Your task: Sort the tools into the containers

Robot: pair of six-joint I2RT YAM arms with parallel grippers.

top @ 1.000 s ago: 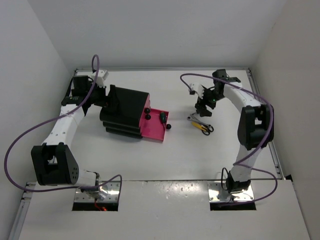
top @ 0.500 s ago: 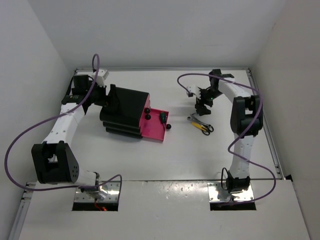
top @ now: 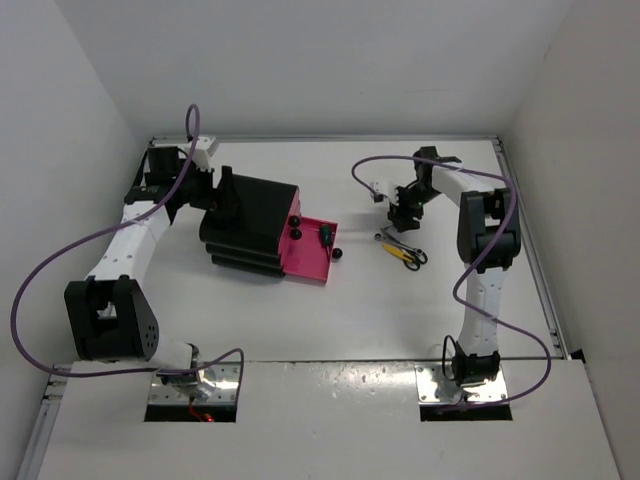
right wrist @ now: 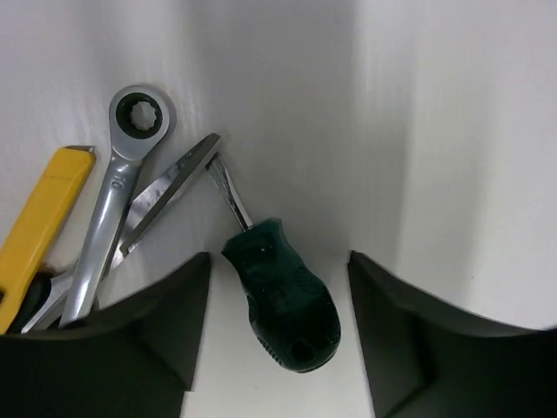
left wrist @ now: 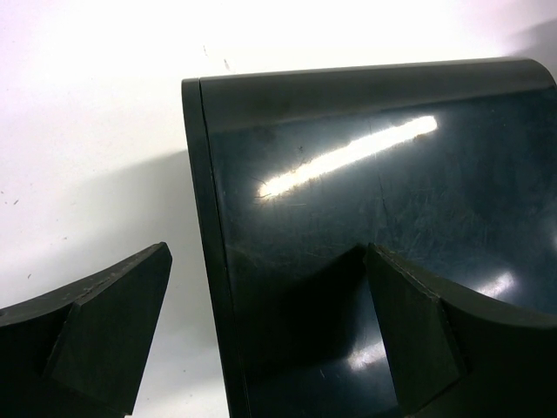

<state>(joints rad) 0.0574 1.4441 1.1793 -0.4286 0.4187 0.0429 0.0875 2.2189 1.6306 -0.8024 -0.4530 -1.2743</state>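
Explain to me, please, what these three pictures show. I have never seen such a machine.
You see two robot arms bolted to a white table. One picture looks down from above. The other two come from a camera on each wrist, looking past that arm's own fingers.

The left gripper is open, with one finger on each side of an edge of the black drawer unit. One pink drawer is pulled out, with a small green tool inside.

The right gripper is open and holds nothing. It hangs over a green-handled screwdriver that lies beside a silver ratchet wrench and a yellow-handled piece.
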